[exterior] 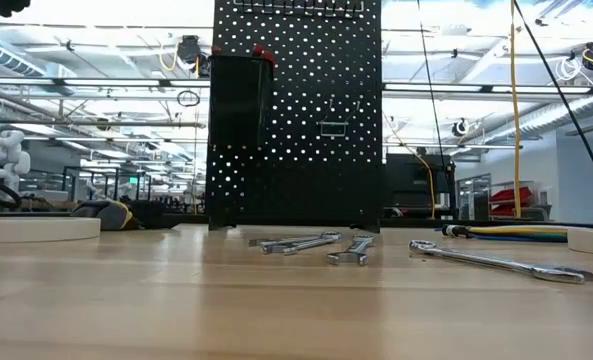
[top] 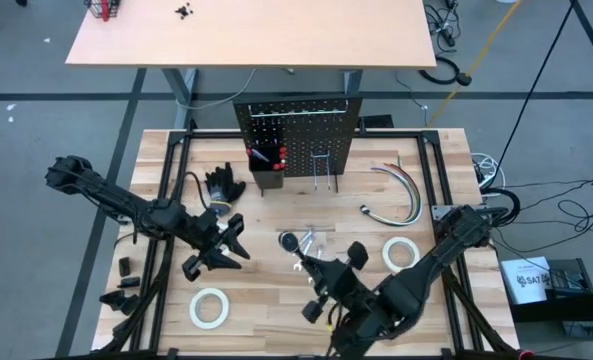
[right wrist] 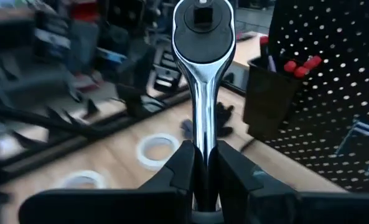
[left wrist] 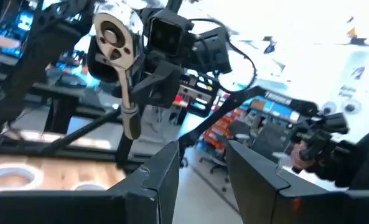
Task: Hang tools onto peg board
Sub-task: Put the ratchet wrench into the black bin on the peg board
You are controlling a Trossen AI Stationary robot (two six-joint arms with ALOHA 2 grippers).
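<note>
The peg board (top: 298, 135) stands upright at the table's far side, with a black bin (top: 266, 165) that holds red-handled screwdrivers (right wrist: 299, 65). My right gripper (top: 314, 266) hovers over the table's middle, shut on the ratchet (right wrist: 203, 25), whose round chrome head (top: 290, 241) points toward the far left. My left gripper (top: 240, 242) is open, left of the ratchet and apart from it; its fingers (left wrist: 162, 180) face the ratchet head (left wrist: 112, 34). Silver wrenches (exterior: 296, 242) lie flat on the table before the board. My right gripper pinches the ratchet's chrome shaft (right wrist: 203, 146) between its two fingers, below the head. The fingers run along the shaft, and the part behind them is hidden. The ratchet sticks out ahead of the fingers, head foremost, lifted clear of the table.
White tape rolls lie at the near left (top: 209, 307) and at the right (top: 401, 252). Black gloves (top: 223, 185) sit left of the board and curved cables (top: 401, 190) right of it. A long wrench (exterior: 496, 262) lies at the right.
</note>
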